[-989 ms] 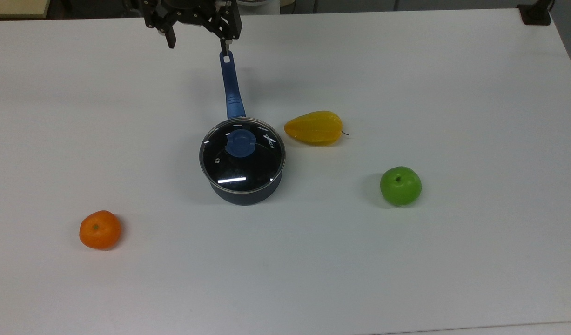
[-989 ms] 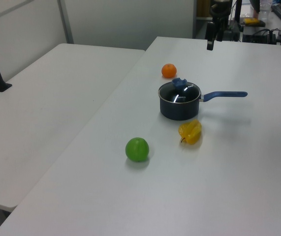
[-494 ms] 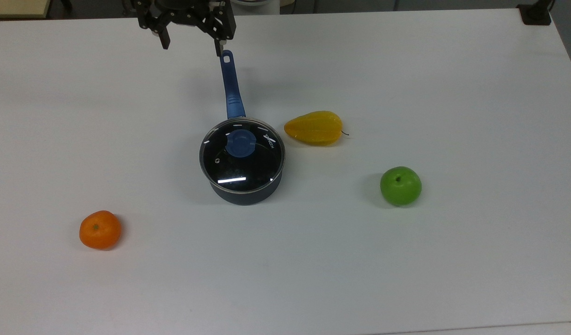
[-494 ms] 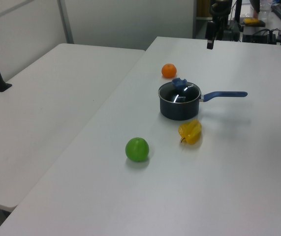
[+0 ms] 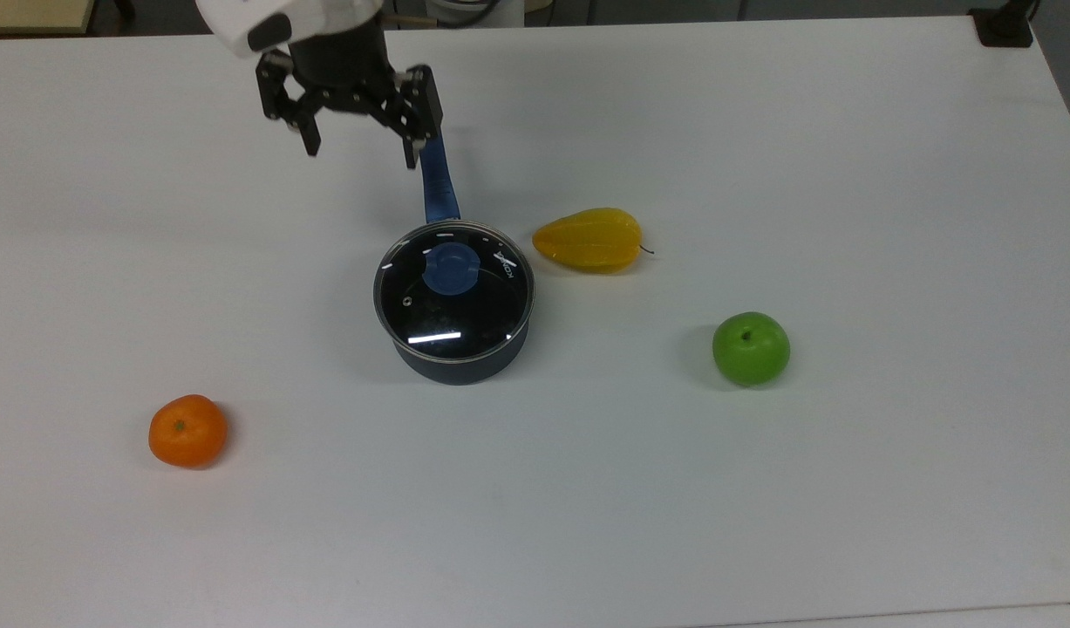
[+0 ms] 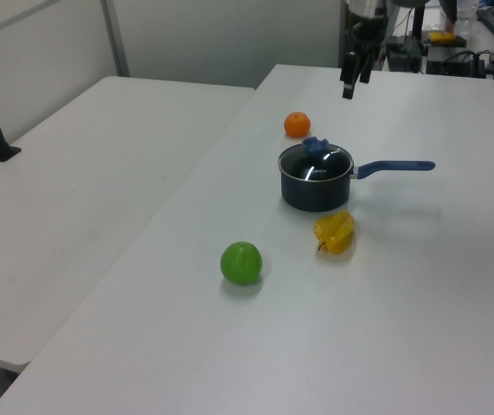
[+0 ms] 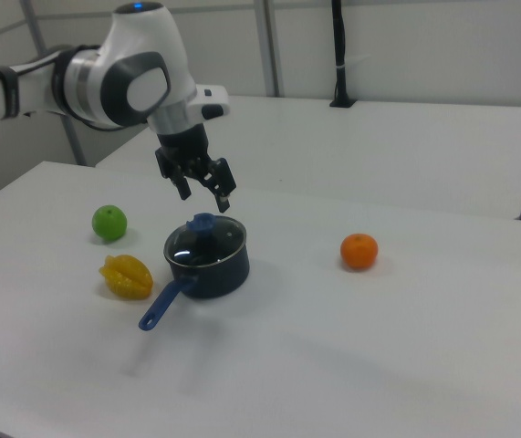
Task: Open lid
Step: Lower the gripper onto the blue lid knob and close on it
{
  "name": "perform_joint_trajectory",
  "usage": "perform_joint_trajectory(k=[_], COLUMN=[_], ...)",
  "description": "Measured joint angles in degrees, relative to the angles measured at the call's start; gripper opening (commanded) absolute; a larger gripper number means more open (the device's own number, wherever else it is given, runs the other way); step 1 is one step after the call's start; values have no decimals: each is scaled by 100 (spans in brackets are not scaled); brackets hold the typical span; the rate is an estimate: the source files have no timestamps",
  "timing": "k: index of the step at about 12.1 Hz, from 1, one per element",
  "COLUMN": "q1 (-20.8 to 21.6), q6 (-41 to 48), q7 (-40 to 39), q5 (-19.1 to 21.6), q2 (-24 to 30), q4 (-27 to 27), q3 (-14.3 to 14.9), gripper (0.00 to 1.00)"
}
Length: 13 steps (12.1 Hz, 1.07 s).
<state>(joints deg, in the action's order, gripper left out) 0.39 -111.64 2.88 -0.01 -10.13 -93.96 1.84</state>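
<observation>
— Fruit first, nearest the top view's bottom edge: what lies there?

— An orange (image 5: 187,430) sits toward the top view's lower left on the white worktop (image 5: 761,523), well apart from everything else. Farther up and to the top view's right is a green apple (image 5: 751,348).

— And the pan?

— A dark saucepan (image 5: 461,359) stands near the middle of the worktop. The lid (image 5: 454,291) rests flat on it, closed, its metal rim seated all round the pan's top. It is clear glass with a blue knob (image 5: 451,267) in the centre and a small steam hole toward the top view's left.

— Anything beside it?

— A yellow star fruit (image 5: 589,239) lies near the pan on the top view's right, not touching it. The pan's blue handle (image 5: 436,185) runs straight up the top view, away from the lid.

— Where is the gripper?

— The gripper (image 5: 358,150) hangs above the far end of the handle, beyond the pan in the top view. In the right view the gripper (image 7: 205,194) is in the air above and slightly to the right view's left of the knob, clear of the lid. Its two black fingers are spread wide and hold nothing.

— And behind it?

— The white arm (image 7: 123,78) reaches in from the right view's left. A second white table (image 6: 65,207) stands alongside the worktop, on the left view's left.
</observation>
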Motion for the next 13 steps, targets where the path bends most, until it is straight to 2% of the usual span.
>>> perform_joint_trajectory(k=[3,6,11,13], q1=[25,268,401,469], q6=[-507,-821,-1056,-1056], q7=[51,62,62,62], q5=[26,26,25,25], q2=[-371,-749,-938,-970], q4=[17,30,43,44], q3=[-42,-53,-55,-55], gripper=[99,100,100,90])
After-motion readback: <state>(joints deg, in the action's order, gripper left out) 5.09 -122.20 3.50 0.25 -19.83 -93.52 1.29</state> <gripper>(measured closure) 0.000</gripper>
